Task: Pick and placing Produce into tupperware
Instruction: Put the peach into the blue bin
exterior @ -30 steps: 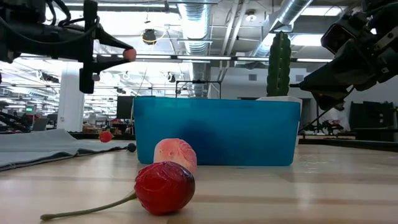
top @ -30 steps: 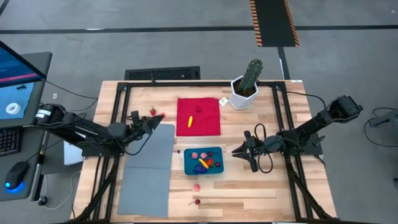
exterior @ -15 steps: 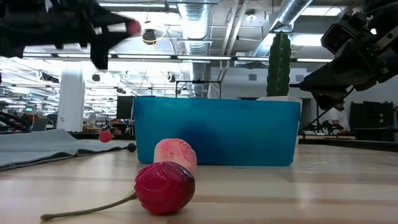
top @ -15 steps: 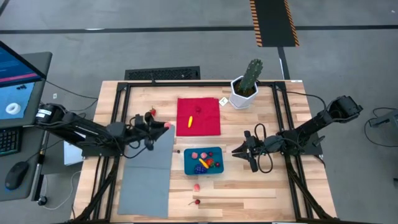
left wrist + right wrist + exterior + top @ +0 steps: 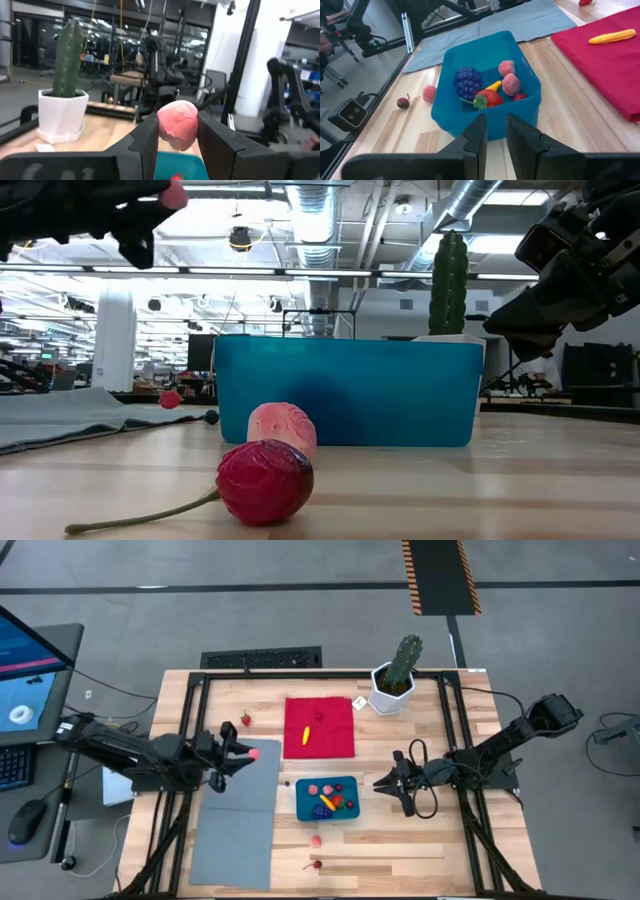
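My left gripper (image 5: 247,752) is shut on a small pink piece of produce (image 5: 177,125), high above the far end of the grey mat (image 5: 238,820); the piece also shows in the low view (image 5: 174,194). The teal tupperware (image 5: 300,802) stands near the table's middle. It holds a blue-purple cluster (image 5: 467,84), a strawberry, pink pieces and a yellow piece. My right gripper (image 5: 378,782) hangs just right of it, fingers a narrow gap apart and empty (image 5: 496,135). Another pink piece (image 5: 316,839) and a cherry (image 5: 317,864) lie on the wood near the front. My left gripper pinches the pink piece by its two opposite sides (image 5: 162,127) between the free ends of its two fingers. The fingers lie about level and point toward the table's right. The piece is lifted clear, well above the mat.
A red cloth (image 5: 335,730) lies beyond the tupperware, with a yellow banana-like piece (image 5: 305,735) and a small red piece (image 5: 320,717) on it. A strawberry (image 5: 245,720) lies left of the cloth. A cactus in a white pot (image 5: 395,685) stands at the far right.
My left gripper has carried the pink piece toward the table's near edge, from beside the strawberry to over the grey mat, and has turned so its fingers point toward the table's right. In the low view it has moved higher in the picture. It stays shut on the piece.
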Robot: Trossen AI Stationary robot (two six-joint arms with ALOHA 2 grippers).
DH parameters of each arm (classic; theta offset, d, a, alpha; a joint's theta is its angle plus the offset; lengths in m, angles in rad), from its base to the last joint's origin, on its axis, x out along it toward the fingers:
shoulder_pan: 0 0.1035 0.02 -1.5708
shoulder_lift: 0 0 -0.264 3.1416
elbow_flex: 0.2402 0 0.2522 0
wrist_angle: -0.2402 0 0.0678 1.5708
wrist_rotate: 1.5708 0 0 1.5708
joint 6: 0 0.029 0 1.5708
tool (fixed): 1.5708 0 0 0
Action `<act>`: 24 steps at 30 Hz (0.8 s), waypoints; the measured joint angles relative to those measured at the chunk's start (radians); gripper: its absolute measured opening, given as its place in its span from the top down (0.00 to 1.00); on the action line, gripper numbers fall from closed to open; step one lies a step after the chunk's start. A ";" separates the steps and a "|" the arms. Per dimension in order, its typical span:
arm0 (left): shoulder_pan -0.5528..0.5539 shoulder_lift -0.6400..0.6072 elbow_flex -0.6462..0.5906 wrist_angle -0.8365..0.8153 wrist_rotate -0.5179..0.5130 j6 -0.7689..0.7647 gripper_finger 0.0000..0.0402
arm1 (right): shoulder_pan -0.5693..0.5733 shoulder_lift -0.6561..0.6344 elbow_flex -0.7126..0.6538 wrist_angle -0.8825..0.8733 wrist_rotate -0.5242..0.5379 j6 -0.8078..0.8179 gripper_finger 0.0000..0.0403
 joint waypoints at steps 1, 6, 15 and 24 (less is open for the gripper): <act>-0.007 -0.025 0.000 -0.042 -0.016 0.026 0.72 | 0.000 0.000 0.000 0.000 0.000 0.000 0.77; -0.044 -0.099 0.000 -0.183 -0.114 0.137 0.72 | -0.002 0.000 0.000 0.001 0.000 0.000 0.77; -0.050 -0.064 0.000 -0.182 -0.221 -0.010 0.72 | -0.003 0.000 0.000 0.001 0.054 -0.044 0.77; -0.050 0.103 0.000 -0.008 -0.180 -0.092 0.72 | -0.036 0.000 0.000 -0.004 0.068 -0.084 0.77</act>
